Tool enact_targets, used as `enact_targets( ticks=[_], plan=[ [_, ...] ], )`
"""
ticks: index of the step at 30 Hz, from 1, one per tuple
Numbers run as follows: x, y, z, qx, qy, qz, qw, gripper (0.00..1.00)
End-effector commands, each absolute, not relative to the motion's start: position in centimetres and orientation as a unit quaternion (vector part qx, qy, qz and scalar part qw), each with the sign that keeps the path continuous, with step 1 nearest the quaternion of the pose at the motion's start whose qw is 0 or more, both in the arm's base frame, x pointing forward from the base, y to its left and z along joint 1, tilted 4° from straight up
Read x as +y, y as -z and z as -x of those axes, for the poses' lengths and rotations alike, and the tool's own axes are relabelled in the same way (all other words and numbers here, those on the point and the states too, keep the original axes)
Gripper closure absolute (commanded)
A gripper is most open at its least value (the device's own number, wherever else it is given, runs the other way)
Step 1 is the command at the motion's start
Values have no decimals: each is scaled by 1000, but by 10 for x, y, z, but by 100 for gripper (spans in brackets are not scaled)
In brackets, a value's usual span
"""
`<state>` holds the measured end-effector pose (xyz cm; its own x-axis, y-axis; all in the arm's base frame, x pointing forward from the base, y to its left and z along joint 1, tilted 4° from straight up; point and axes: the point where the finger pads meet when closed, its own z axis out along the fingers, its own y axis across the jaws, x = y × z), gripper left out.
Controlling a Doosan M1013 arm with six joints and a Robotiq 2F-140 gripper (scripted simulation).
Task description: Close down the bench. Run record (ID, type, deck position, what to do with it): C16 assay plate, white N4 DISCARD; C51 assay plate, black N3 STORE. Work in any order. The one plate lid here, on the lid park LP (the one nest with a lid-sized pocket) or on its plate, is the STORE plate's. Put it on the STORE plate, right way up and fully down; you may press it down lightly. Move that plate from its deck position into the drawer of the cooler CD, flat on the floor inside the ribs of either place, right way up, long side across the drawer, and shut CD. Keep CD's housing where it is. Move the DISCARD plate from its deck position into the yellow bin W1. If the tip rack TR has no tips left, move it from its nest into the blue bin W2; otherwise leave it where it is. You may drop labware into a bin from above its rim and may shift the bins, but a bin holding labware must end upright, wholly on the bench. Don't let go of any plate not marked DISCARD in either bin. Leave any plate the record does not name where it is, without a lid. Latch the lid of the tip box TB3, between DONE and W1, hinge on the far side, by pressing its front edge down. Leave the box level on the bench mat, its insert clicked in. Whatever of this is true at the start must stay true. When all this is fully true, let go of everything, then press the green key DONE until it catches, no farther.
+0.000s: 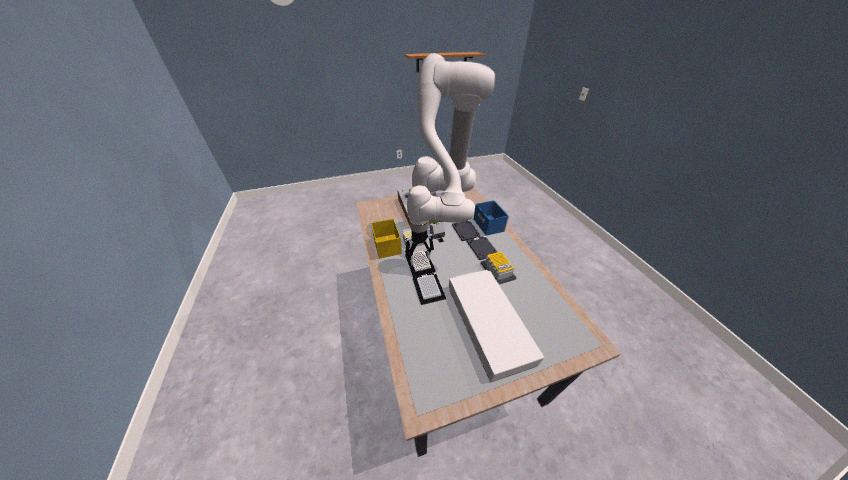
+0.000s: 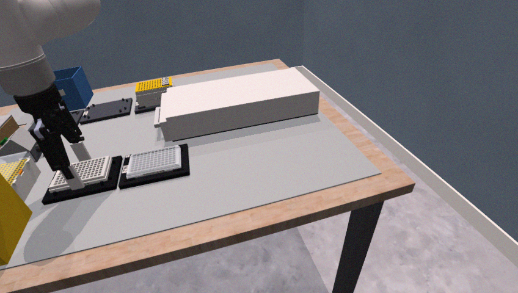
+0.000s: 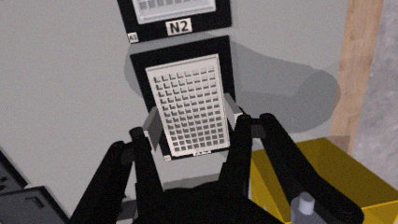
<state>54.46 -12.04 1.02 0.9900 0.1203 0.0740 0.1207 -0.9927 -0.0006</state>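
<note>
My gripper [image 3: 191, 108] [image 2: 69, 177] [image 1: 420, 252] is shut on the white assay plate [image 3: 189, 93] [image 2: 88, 167] [image 1: 421, 260], one finger pad on each long side. The plate is lifted slightly out of its black nest [image 3: 140, 63] [image 2: 81, 190]. The nest's label is hidden. A second plate [image 2: 154, 161] [image 1: 429, 287] [image 3: 173, 7] with a pale top sits in the neighbouring nest, labelled N2 [image 3: 178, 26]. The yellow bin [image 3: 327, 173] [image 2: 10, 213] [image 1: 385, 237] stands close beside the gripper.
The long white cooler [image 2: 236, 99] [image 1: 493, 324] lies behind the nests. The yellow-topped tip rack [image 2: 152, 85] [image 1: 499, 261], two bare dark nests [image 2: 107, 108] [image 1: 464, 230] and the blue bin [image 2: 71, 85] [image 1: 491, 216] stand farther back. A grey tip box [image 2: 14, 170] stands by the yellow bin.
</note>
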Motion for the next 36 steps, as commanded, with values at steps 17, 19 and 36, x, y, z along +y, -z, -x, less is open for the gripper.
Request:
enact_targets(
  ticks=[17,19,36],
  plan=[
    [-120,-22,-544,-60,37,997,3,100],
    [-121,-25,-544,-60,37,997,3,100],
    [-121,-45,-542,-60,37,997,3,100]
  ],
)
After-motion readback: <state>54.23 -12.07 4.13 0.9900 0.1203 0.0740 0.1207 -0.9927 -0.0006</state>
